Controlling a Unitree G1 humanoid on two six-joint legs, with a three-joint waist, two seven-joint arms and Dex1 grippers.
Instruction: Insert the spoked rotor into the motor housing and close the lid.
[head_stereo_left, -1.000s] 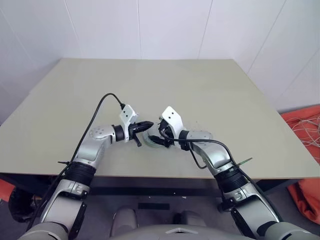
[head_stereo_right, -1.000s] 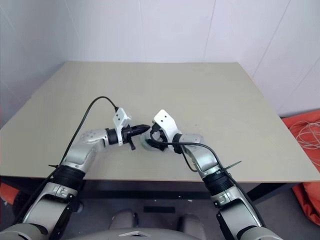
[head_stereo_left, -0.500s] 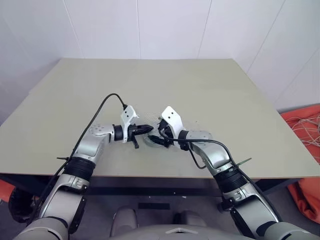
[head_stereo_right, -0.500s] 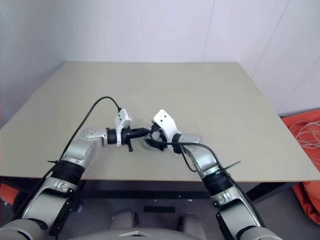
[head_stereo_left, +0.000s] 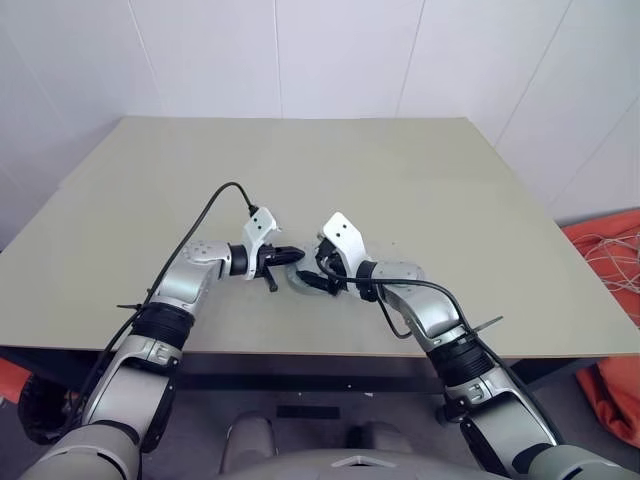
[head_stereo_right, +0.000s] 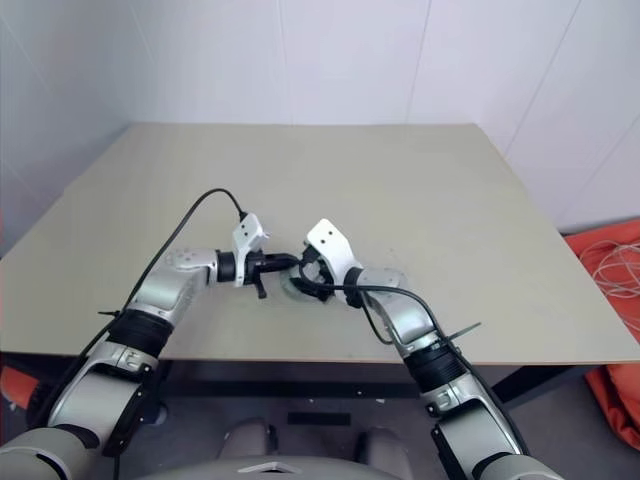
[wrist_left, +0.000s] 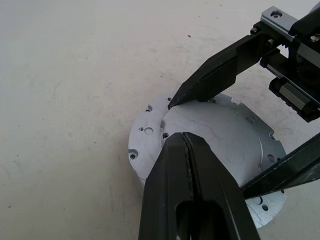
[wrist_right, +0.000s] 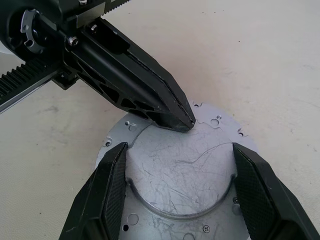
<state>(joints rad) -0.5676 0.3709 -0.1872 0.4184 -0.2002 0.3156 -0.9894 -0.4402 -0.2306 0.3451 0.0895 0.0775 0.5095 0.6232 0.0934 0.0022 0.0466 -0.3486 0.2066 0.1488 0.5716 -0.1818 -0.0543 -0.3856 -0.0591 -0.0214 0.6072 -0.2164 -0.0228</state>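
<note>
A round silver lid (wrist_left: 220, 131) with small screw holes and a raised centre lies flat on the beige table (head_stereo_left: 400, 180). My right gripper (wrist_right: 179, 147) straddles the raised centre, its two fingers (wrist_right: 107, 190) against opposite edges. The left gripper (wrist_left: 184, 136) is shut, and its tip rests on top of the lid (wrist_right: 180, 180) near the rim of the raised part. In the head views the two grippers (head_stereo_left: 297, 256) meet over the lid at the table's near middle. The spoked rotor and the motor housing are hidden.
The table's front edge (head_stereo_left: 330, 352) runs beneath my arms. An orange bundle with pale cords (head_stereo_left: 610, 260) lies on the floor at the right. White walls stand behind the table.
My left gripper has tipped down a little and settled its tip onto the lid. The right gripper and the lid have stayed put.
</note>
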